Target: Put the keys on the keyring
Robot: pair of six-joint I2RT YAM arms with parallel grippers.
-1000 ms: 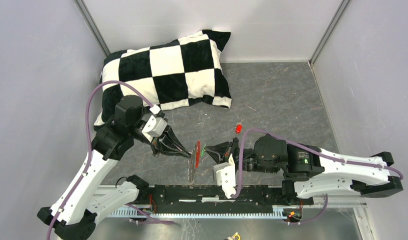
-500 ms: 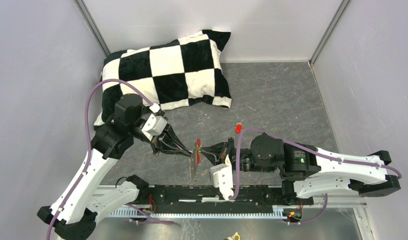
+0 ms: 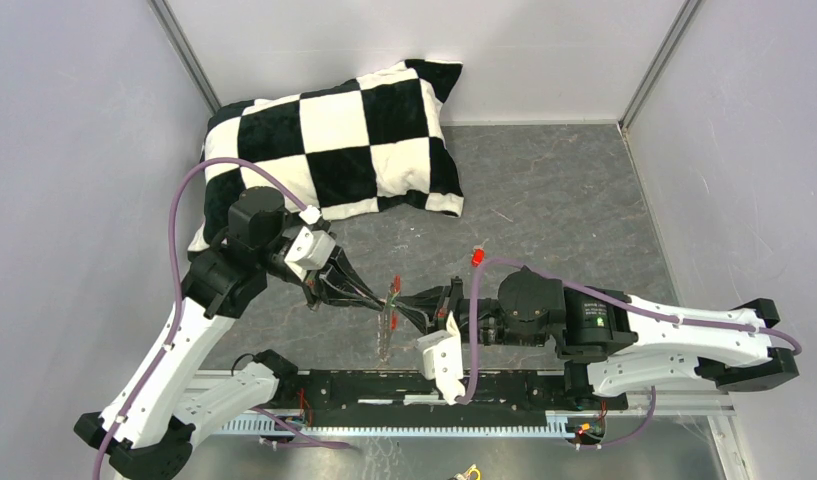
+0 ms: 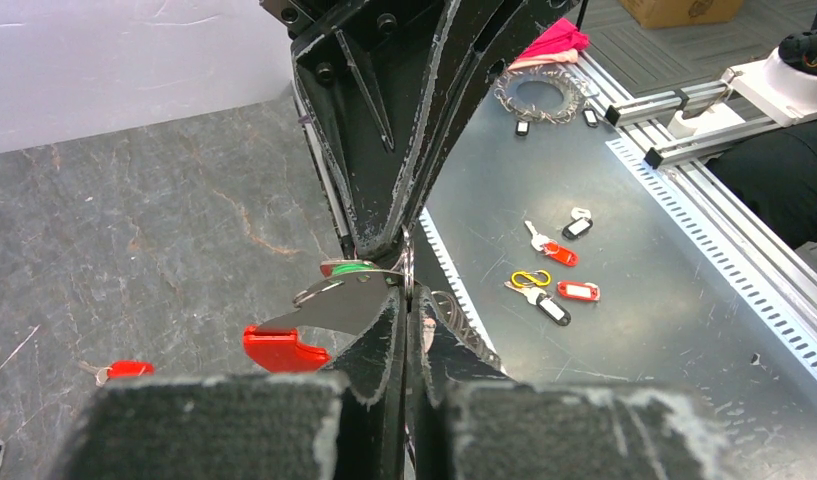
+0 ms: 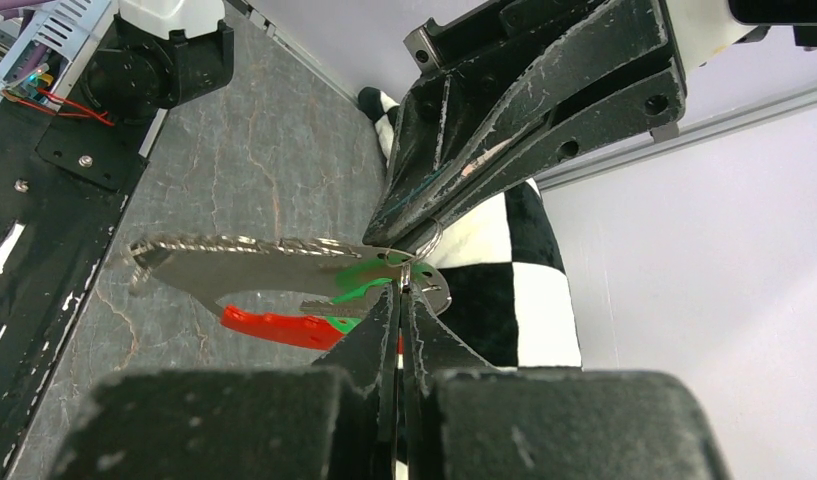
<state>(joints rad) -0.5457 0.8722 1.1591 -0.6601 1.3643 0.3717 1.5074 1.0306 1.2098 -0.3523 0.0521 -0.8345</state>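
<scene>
Grey marbled table [image 3: 564,190]: L gripper [image 4: 406,305] pinches steel keyring [image 4: 344,308], R gripper [image 5: 399,295] prob. green key [image 5: 369,272].

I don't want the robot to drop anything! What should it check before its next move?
1. Left gripper shut on the keyring: ok.
2. Right gripper shut on the green key: ok.
3. Green key threaded onto the keyring: cannot tell.
4. Red key on the keyring: ok.
5. Pillow clear of both grippers: ok.
</scene>
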